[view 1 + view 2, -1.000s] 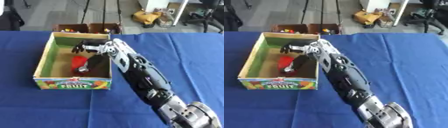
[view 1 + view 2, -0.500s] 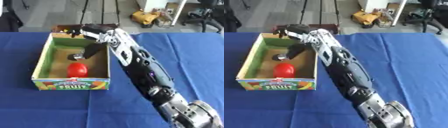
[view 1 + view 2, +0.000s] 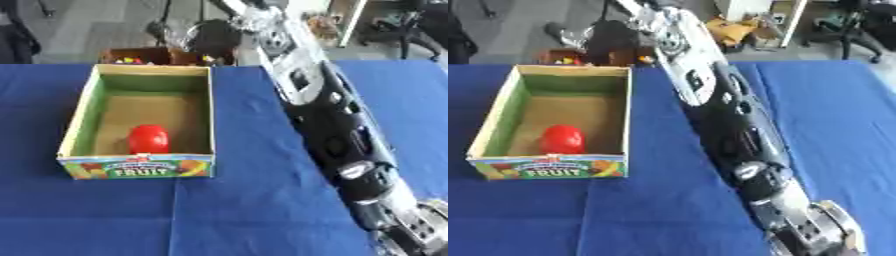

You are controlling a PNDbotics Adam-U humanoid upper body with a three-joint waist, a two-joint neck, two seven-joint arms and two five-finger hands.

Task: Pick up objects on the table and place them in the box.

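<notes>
The red object (image 3: 149, 138) lies inside the box (image 3: 80, 109), on its brown floor, in the near half and a little toward the left wall. It is rounded and smooth, with a soft shine on top, and a little wider than tall; it looks like a tomato or a small pepper, maybe a toy one, but I cannot tell which. I judge it light and rather stiff. The glossy skin could be slippery, and a round body may roll when it is pushed from one side only. If it must be taken again, the best hold is probably across its widest part, fingers on one side and thumb on the opposite side, coming from above, because the box walls close the way from the sides.

The box is open cardboard, green on the inner walls, with a printed front that says FRUIT. It stands on the blue counter (image 3: 219, 210), on the left part of it, and no other loose object shows on the cloth.

The right arm (image 3: 337, 125) crosses the picture from the lower right up to the far edge, beyond the box. The right hand (image 3: 614, 37) is a dark, blurred shape there, above the floor behind the counter, so I cannot tell if its fingers are straight or curled. The left hand does not show.
</notes>
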